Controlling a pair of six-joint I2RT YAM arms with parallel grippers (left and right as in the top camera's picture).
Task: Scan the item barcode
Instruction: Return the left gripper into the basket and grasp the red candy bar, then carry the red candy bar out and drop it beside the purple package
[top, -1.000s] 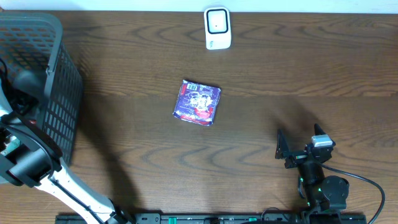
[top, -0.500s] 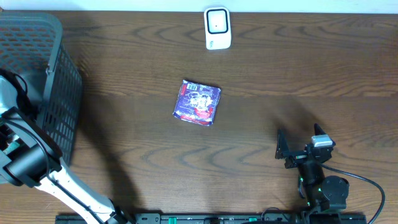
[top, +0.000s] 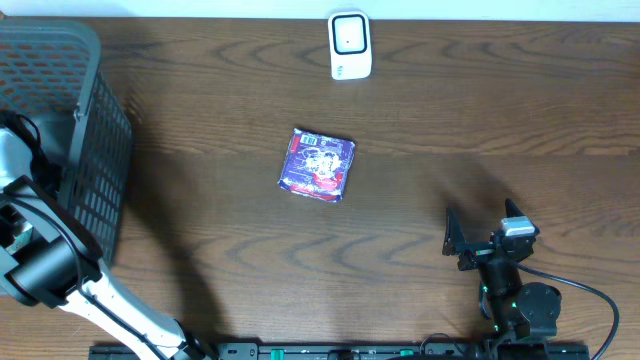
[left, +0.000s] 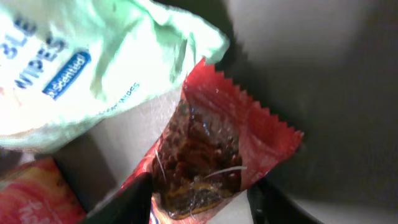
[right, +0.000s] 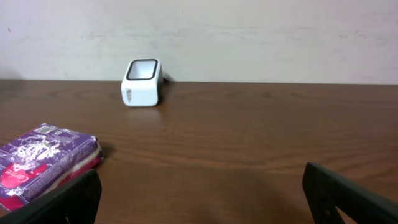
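Reaching into the black mesh basket (top: 95, 150) at far left, the left hand (left: 199, 208) straddles a red snack packet (left: 211, 149), probably the next item to scan, beside a green wipes pack (left: 93, 68). Whether its fingers actually pinch it, I cannot tell. A purple packet (top: 318, 165) lies mid-bench (top: 450, 120), the white scanner (top: 350, 45) behind it. Far right, the right hand (top: 483, 232) rests wide and empty.

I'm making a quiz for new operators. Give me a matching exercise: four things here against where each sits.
Things: 1 white scanner; 2 purple packet; 3 black basket; 4 red packet.
Places: A middle of the table; B beside the pale green wipes pack; C far edge of the table; D left end of the table.
Pairs: 1-C; 2-A; 3-D; 4-B.
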